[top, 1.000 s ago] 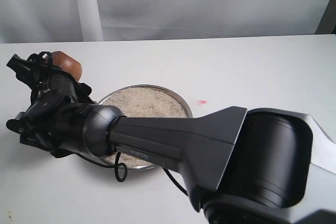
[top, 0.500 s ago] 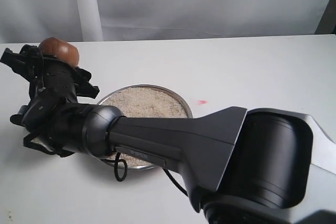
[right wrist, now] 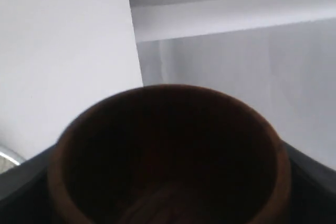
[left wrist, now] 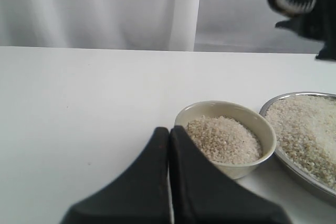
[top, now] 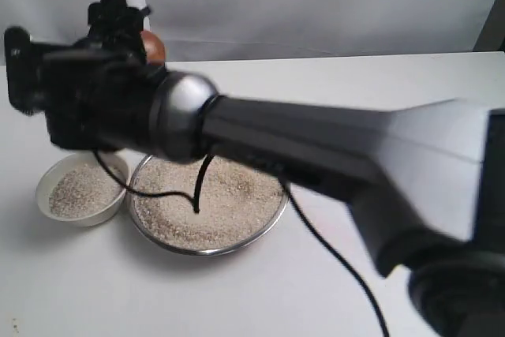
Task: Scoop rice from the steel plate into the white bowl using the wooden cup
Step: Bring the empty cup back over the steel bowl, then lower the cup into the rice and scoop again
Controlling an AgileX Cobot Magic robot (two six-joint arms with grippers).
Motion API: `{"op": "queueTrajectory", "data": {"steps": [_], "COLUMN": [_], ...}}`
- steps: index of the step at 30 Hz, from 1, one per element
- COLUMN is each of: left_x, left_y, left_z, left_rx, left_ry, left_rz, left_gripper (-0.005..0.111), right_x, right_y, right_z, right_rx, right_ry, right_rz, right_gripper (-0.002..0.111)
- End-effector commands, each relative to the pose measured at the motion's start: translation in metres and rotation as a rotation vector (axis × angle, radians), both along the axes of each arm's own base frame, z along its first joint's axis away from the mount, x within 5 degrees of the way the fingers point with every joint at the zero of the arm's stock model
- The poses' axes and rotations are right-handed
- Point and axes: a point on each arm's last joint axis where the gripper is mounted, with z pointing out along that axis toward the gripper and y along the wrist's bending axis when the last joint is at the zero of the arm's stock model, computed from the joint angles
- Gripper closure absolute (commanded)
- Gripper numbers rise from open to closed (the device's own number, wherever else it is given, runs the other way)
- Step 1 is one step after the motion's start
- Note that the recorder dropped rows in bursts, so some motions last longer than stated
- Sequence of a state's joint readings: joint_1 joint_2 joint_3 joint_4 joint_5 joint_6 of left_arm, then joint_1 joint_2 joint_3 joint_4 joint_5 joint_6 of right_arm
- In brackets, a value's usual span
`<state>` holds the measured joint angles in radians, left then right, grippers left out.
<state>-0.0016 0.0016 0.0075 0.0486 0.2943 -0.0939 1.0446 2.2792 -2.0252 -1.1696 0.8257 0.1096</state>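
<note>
My right gripper is lifted high above the table's far left and is shut on the wooden cup, a reddish-brown patch behind the fingers. In the right wrist view the cup fills the picture, its inside dark, with no grains visible. Below stands the white bowl, holding rice. Beside it the steel plate carries a wide layer of rice. My left gripper is shut and empty, well above the table just short of the bowl; the plate lies beyond.
A black cable hangs from my right arm over the plate. The arm crosses the scene from the lower right. A grey-white curtain backs the white table. A small red mark lay right of the plate earlier; the arm hides it.
My right arm has swung up from low over the bowl, carrying the cup higher and toward the back. The bowl, hidden before, shows with rice in it.
</note>
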Motion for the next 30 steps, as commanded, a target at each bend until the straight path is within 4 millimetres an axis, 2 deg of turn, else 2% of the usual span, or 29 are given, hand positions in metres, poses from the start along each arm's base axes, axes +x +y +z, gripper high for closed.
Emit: {"op": "queueTrajectory", "data": {"steps": [1, 5, 9, 12, 19, 25, 30], "left_x": [0.0, 0.0, 0.0, 0.0, 0.0, 0.0, 0.0], "left_y": [0.0, 0.0, 0.0, 0.0, 0.0, 0.0, 0.0], "left_z": [0.003, 0.003, 0.003, 0.003, 0.003, 0.003, 0.003], "left_rx": [-0.007, -0.007, -0.007, -0.007, -0.007, -0.007, -0.007], "left_ry": [-0.019, -0.019, -0.019, -0.019, -0.019, -0.019, -0.019], "left_rz": [-0.003, -0.003, -0.003, -0.003, -0.003, -0.003, -0.003], "left_gripper": [0.107, 0.107, 0.107, 0.107, 0.107, 0.107, 0.107], "right_x": [0.005, 0.017, 0.032, 0.038, 0.041, 0.044, 0.046], "right_y": [-0.037, -0.071, -0.094, -0.095, -0.09, -0.085, -0.081], "right_z": [0.037, 0.034, 0.024, 0.009, -0.047, -0.085, -0.102], "right_rx": [0.03, -0.18, -0.291, -0.395, -0.675, -0.802, -0.819], "right_ry": [0.179, 0.283, 0.335, 0.317, 0.369, 0.41, 0.411], "right_rz": [-0.083, -0.195, -0.279, -0.268, -0.159, -0.113, -0.088], "right_gripper": [0.108, 0.108, 0.108, 0.108, 0.108, 0.108, 0.108]}}
